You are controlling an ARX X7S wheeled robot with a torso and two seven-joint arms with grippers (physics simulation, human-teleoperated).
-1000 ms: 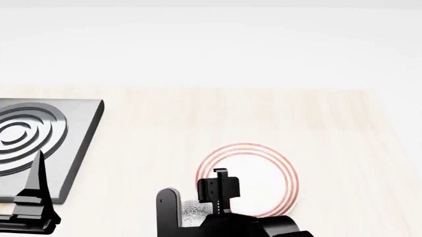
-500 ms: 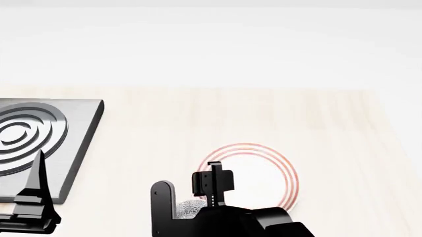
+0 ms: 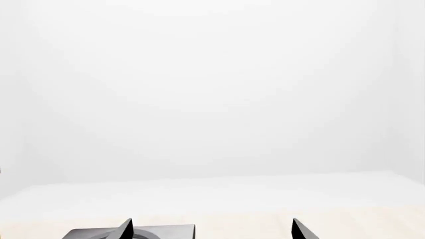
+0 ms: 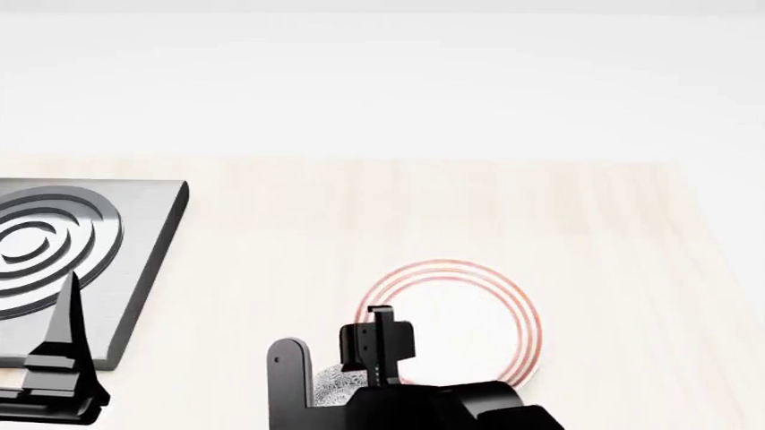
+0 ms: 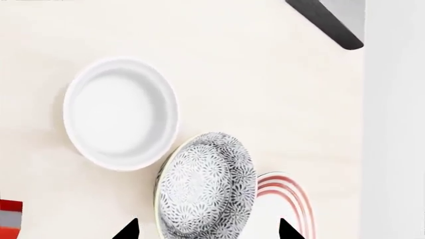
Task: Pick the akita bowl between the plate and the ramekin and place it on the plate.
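The speckled akita bowl (image 5: 206,185) sits on the wooden counter between the plain white ramekin (image 5: 121,113) and the red-ringed plate (image 5: 292,201), close to both. My right gripper (image 5: 207,231) is open, one fingertip on each side of the bowl, not touching it. From the head, the right gripper (image 4: 335,358) hangs over the plate's (image 4: 478,313) near left edge, with a patch of the bowl (image 4: 339,387) showing between its fingers; the ramekin is hidden there. My left gripper (image 3: 212,231) is open and holds nothing, off to the left by the stove.
A grey metal stove plate (image 4: 132,242) with a ringed burner lies at the counter's left, next to my left gripper (image 4: 63,358). A white wall stands behind the counter. A small red and grey thing (image 5: 8,219) shows at the edge of the right wrist view.
My right gripper has shifted left and a little toward me, away from the plate's middle. More of the speckled bowl now shows between its fingers. The left arm has not moved.
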